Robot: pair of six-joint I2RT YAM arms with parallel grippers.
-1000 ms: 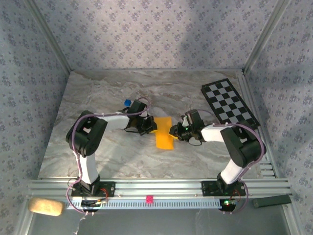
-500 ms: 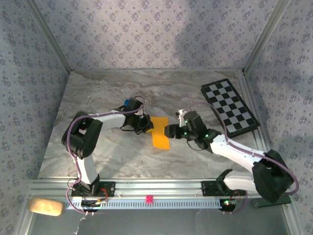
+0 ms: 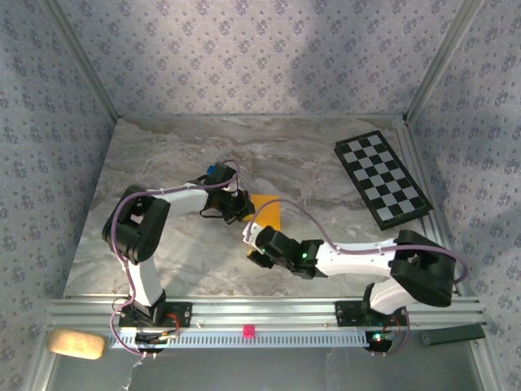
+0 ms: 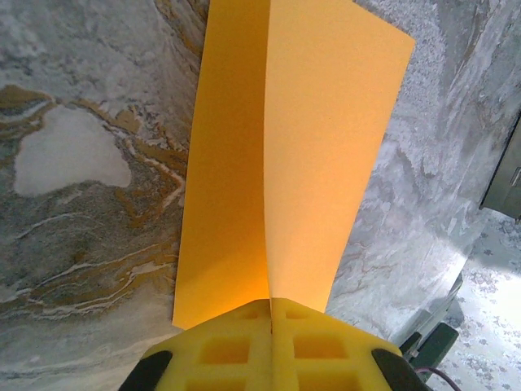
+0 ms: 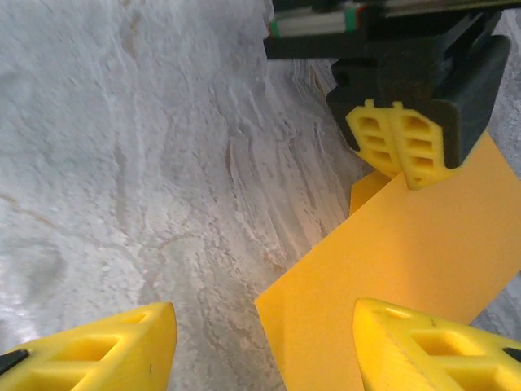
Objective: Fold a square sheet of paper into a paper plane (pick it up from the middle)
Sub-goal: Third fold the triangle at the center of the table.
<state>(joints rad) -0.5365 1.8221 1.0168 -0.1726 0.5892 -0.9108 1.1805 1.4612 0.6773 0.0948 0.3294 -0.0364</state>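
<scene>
Paper [image 3: 269, 213]: orange-yellow, folded, approx mid-surface, between the two grippers. In the L wrist view it shows as two long flaps meeting at a centre line. The left flap is darker, the right one is brighter, and the far corners are sharp. Near end is clamped. Can't tell if the free part lies flat on the marble surface [image 3: 163, 163] or sits a bit above it.

L gripper [image 4: 270, 311] is closed on the paper's edge, yellow fingers [image 4: 228, 352] pressed together w/ the sheet pinched in the seam between them. From above, it sits at the paper's left side, arm reaching in from the left.

R gripper [image 5: 264, 314] is open, jaws wide apart, nothing held. From above, it's raised above the surface, just on the near side of the paper. In the R wrist view it points toward the L gripper. There the paper's near corner pokes into the gap between its fingers, and the sheet runs up to the finger at lower right; contact can't be told.

Blue cube [image 3: 213, 171] sits by the L arm's wrist, near the paper but apart from it. Checkered board [image 3: 381, 177] lies at far right of the surface, well apart from the paper. On the near rail there's a small pink piece [image 3: 247, 331] between the arm bases. A beige pad [image 3: 75, 344] is at the near-left corner.
</scene>
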